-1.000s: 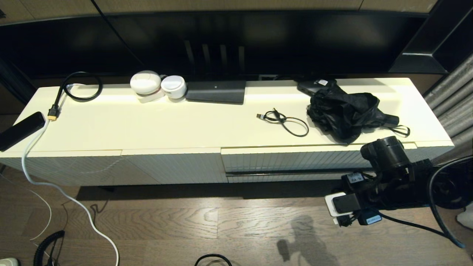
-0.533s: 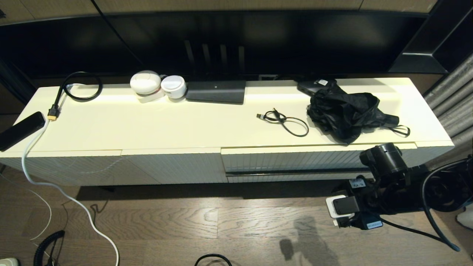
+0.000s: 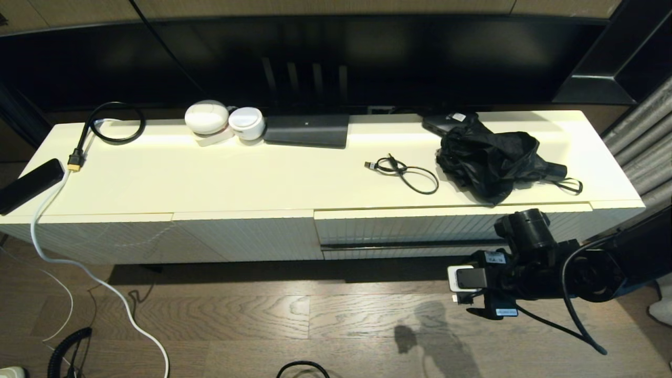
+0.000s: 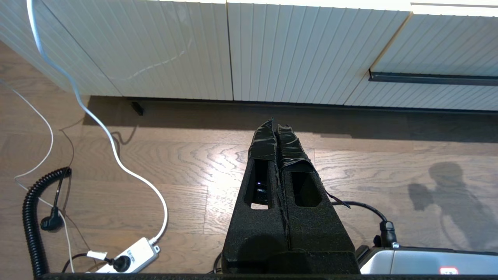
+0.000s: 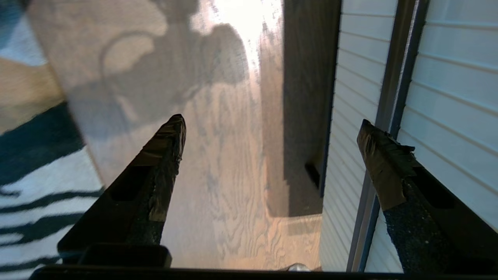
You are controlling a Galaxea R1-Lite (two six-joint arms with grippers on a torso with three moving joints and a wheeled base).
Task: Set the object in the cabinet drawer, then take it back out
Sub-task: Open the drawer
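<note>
One drawer matters here: the cabinet drawer [image 3: 420,231] sits closed, rigid and probably light to slide. Take its thin handle bar [image 5: 393,116] squarely. Your right end effector [image 5: 272,128] gapes empty beside it; left end effector [image 4: 277,134] is closed, parked.

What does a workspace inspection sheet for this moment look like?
Surface: cream cabinet top, mostly bare in the middle.
Job's things: cabinet drawer shut, black handle bar untouched.
Clutter: black bag, two white round devices, black box, black remote.
Grippers: right gripper jaws open, empty, beside the handle bar; left gripper shut, parked over the floor.
Cables: short black USB cable, white cord, black looped cable.
Surroundings: wood floor, TV.
</note>
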